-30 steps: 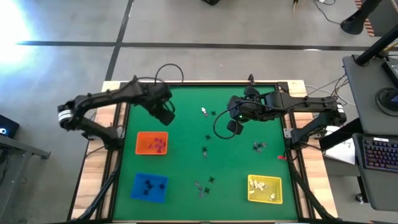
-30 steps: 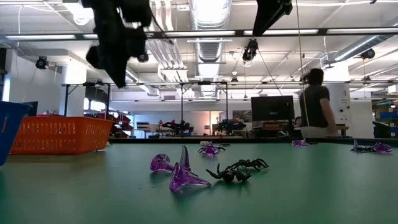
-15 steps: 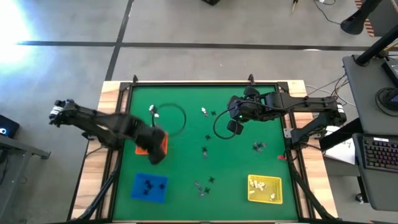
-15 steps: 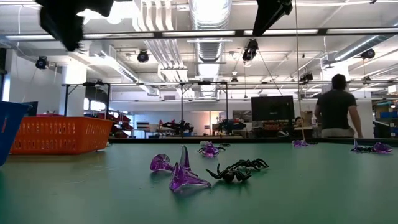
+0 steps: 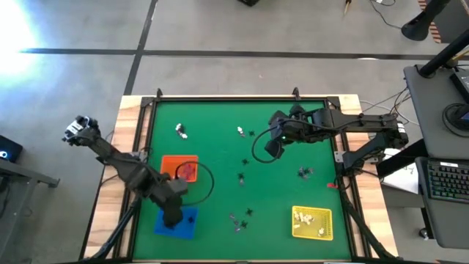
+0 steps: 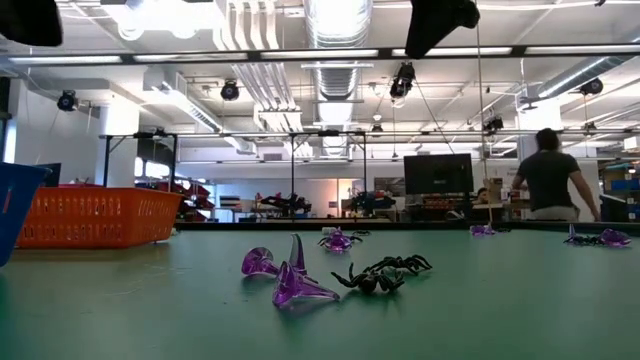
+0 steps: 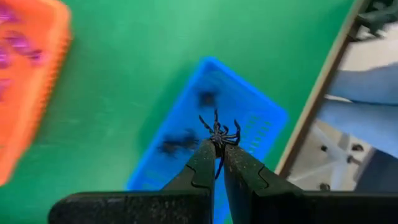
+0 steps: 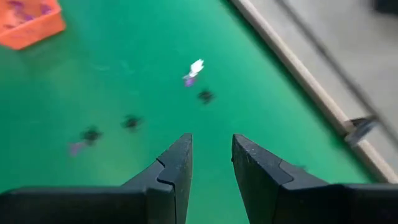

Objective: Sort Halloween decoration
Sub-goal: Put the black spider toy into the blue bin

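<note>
While earlier above the orange tray [image 5: 170, 166], left gripper [image 7: 218, 147] now overhangs blue tray [image 7: 249, 118]

The left arm's dark wrist covers part of the blue rectangular plastic tray [image 5: 176, 221] in the high view. Inside that tray, black trinkets [image 7: 177, 142] blur into shapeless smudges in the left wrist view, which crops the orange rectangular plastic tray [image 7: 28, 81] beside it.

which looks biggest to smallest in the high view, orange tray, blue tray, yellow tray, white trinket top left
1. Orange tray, blue tray and yellow tray: they look about alike; the left arm covers part of the orange and blue ones, so no firm ranking.
2. White trinket: far smaller than any tray.
</note>
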